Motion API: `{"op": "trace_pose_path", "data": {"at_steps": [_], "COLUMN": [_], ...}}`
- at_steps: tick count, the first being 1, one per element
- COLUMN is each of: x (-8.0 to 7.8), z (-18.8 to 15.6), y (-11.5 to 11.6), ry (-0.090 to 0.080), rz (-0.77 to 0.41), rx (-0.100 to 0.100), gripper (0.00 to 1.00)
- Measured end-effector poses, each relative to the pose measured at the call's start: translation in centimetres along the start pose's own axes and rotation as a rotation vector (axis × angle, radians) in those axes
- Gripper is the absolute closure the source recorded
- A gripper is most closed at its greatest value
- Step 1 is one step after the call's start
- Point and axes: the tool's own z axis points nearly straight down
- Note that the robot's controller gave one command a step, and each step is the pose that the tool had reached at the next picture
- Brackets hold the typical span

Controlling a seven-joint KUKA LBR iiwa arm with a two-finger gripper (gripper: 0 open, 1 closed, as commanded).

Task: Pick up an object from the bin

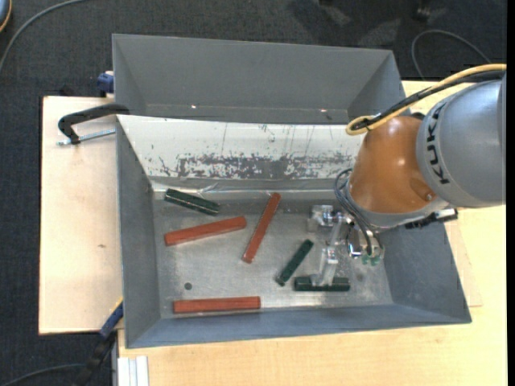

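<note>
The gripper [331, 265] hangs low over the floor of the bin [135, 240], near its front right corner, directly above a short dark green bar [321, 285] lying flat there. Whether the gripper is spread or pressed together cannot be told. A second dark green bar [294, 263] lies slanted just beside the first, on its left. To grip well, straddle the short bar across its narrow width, centre on its middle, and stay off the slanted neighbour. The red sticks [261, 227] lie well apart.

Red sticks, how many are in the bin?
3 red sticks: one at the front, one left of centre, one slanted in the middle. The arm may hide more.
</note>
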Motion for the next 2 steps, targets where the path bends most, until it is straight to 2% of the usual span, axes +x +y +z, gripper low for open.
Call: {"op": "trace_pose_path", "data": {"at_steps": [1,2], "x": [3.72,3.76], "z": [0.05,0.11], "y": [2.31,2.27], "ry": [0.003,0.005], "rz": [-0.171,-0.171], "rx": [-0.002,-0.001], "gripper": [0.0,1.0]}}
